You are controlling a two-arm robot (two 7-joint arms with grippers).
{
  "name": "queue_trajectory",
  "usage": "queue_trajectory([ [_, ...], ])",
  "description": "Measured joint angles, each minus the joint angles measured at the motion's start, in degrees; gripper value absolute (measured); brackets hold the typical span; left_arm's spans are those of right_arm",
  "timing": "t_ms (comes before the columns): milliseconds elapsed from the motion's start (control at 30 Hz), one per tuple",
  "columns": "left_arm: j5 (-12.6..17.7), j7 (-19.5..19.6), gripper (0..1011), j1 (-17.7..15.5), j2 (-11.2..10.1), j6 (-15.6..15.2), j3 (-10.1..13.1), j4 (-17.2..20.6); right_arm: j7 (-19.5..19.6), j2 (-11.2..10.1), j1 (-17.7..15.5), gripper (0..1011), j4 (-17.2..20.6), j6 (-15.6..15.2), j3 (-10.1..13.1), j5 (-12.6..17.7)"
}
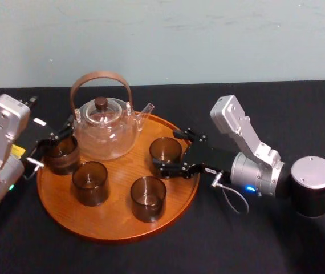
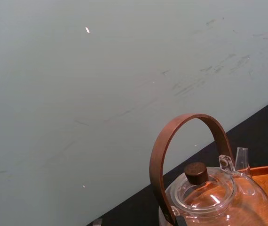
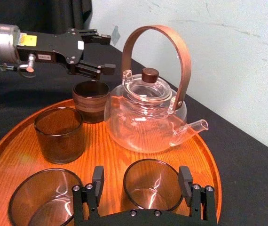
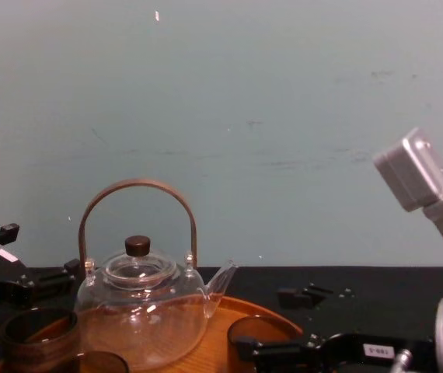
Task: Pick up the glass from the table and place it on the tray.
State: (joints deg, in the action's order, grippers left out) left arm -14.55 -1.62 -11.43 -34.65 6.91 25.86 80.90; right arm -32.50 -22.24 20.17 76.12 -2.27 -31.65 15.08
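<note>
**Glass down on the tray, right pincer yet to clear it**

The glass (image 1: 163, 149) stands upright on the right part of the round wooden tray (image 1: 117, 166), just right of the clear glass teapot (image 1: 105, 128). The right pincer (image 3: 142, 179) reaches in from the right at glass height. Its fingers are spread on either side of the glass, with a visible gap on one side, so it is released rather than clenched. The glass's base rests on the wood inside the rim.

At the tray's left edge the left pincer (image 3: 106, 52) hangs just above another dark tumbler (image 1: 60, 155), its fingers likewise parted and holding nothing. Two more tumblers stand on the near half of the tray, one near-left (image 1: 90, 182) and one near-centre (image 1: 148, 198). All four glasses are on the tray, and none shows on the black-clothed counter (image 1: 254, 240).

Judged from this, the placing step is at its end: the glass is set down and let go, and what remains is the retreat. That calls for the right pincer to back straight out to the right, or to lift clear first. Its fingers should be kept wide so neither one drags the rim and tips or slides the glass toward the teapot's spout. The near-centre tumbler sits close to the near finger, so a sideways swing toward the near side looks risky.
</note>
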Motion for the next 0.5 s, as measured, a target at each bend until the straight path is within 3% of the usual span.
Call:
queue_trajectory([
  [300, 0.0, 0.0, 1001, 0.0, 0.0, 0.0, 0.0, 0.0, 0.0, -2.4, -3.0, 1002, 3.0, 1.3, 1.7, 1.9],
  [500, 0.0, 0.0, 1001, 0.0, 0.0, 0.0, 0.0, 0.0, 1.1, -4.4, -5.8, 1002, 4.1, 2.9, 4.2, 3.3],
])
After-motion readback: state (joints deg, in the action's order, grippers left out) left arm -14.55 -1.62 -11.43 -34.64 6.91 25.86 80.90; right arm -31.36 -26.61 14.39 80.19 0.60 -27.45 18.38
